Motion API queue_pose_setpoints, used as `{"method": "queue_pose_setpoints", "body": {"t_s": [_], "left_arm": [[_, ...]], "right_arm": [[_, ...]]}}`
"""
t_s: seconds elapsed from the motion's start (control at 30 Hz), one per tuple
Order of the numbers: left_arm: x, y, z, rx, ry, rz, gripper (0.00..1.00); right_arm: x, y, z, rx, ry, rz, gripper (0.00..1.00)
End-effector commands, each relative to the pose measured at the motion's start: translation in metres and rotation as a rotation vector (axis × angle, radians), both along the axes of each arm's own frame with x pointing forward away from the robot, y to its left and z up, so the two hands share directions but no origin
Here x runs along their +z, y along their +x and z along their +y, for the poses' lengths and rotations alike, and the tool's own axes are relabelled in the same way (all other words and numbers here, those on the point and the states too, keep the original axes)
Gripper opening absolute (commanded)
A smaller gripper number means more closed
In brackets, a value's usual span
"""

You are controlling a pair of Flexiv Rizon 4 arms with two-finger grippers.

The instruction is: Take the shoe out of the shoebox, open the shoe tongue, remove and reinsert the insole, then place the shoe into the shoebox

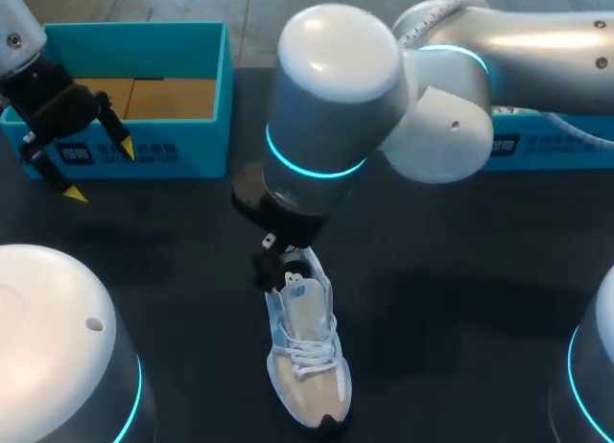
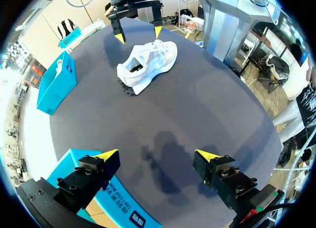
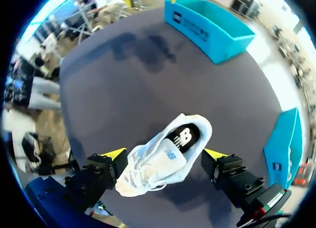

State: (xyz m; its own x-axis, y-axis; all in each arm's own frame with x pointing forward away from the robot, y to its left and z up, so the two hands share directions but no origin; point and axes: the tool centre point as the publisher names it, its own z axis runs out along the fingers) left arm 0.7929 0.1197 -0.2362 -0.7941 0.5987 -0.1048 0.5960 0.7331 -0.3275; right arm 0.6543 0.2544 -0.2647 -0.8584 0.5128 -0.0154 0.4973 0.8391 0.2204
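Dark table (image 1: 173,270): right arm (image 1: 336,88) hides shoe (image 1: 307,357) heel.

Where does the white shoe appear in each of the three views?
Head view: white shoe on the table, lower middle, heel under the right gripper.
Left wrist view: shoe far ahead of the left gripper, below the right gripper.
Right wrist view: shoe between the right gripper's open fingers.
Shared landmark: the right gripper over the shoe.

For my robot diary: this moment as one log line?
shoe: on table | right gripper: open, over shoe | left gripper: open, by shoebox
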Motion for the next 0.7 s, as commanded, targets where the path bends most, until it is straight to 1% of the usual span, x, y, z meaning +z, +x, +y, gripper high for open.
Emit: {"method": "queue_pose_setpoints", "body": {"t_s": [0.03, 0.17, 0.2, 0.23, 0.3, 0.33, 0.37, 0.4, 0.47, 0.57, 0.7], "left_arm": [[0.000, 0.000, 0.000, 0.000, 0.003, 0.000, 1.00], [0.000, 0.000, 0.000, 0.000, 0.003, 0.000, 1.00], [0.000, 0.000, 0.000, 0.000, 0.003, 0.000, 1.00], [0.000, 0.000, 0.000, 0.000, 0.003, 0.000, 1.00], [0.000, 0.000, 0.000, 0.000, 0.003, 0.000, 1.00], [0.000, 0.000, 0.000, 0.000, 0.003, 0.000, 1.00], [0.000, 0.000, 0.000, 0.000, 0.003, 0.000, 1.00], [0.000, 0.000, 0.000, 0.000, 0.003, 0.000, 1.00], [0.000, 0.000, 0.000, 0.000, 0.003, 0.000, 1.00], [0.000, 0.000, 0.000, 0.000, 0.003, 0.000, 1.00], [0.000, 0.000, 0.000, 0.000, 0.003, 0.000, 1.00]], "right_arm": [[-0.003, 0.002, -0.011, 0.107, 0.087, 0.082, 1.00], [-0.003, 0.002, -0.011, 0.107, 0.087, 0.082, 1.00], [-0.005, 0.004, -0.006, 0.159, 0.077, 0.077, 1.00], [-0.006, 0.006, -0.002, 0.202, 0.035, 0.079, 1.00], [-0.003, 0.009, 0.001, 0.249, -0.031, 0.030, 1.00], [-0.002, 0.010, 0.002, 0.289, -0.073, 0.029, 1.00], [-0.002, 0.011, 0.002, 0.309, -0.094, 0.020, 1.00], [0.000, 0.013, 0.003, 0.346, -0.125, -0.013, 1.00], [0.001, 0.016, 0.005, 0.398, -0.183, -0.023, 1.00], [0.002, 0.021, 0.008, 0.443, -0.235, -0.039, 1.00], [0.001, 0.031, 0.012, 0.495, -0.266, -0.066, 1.00]]}}
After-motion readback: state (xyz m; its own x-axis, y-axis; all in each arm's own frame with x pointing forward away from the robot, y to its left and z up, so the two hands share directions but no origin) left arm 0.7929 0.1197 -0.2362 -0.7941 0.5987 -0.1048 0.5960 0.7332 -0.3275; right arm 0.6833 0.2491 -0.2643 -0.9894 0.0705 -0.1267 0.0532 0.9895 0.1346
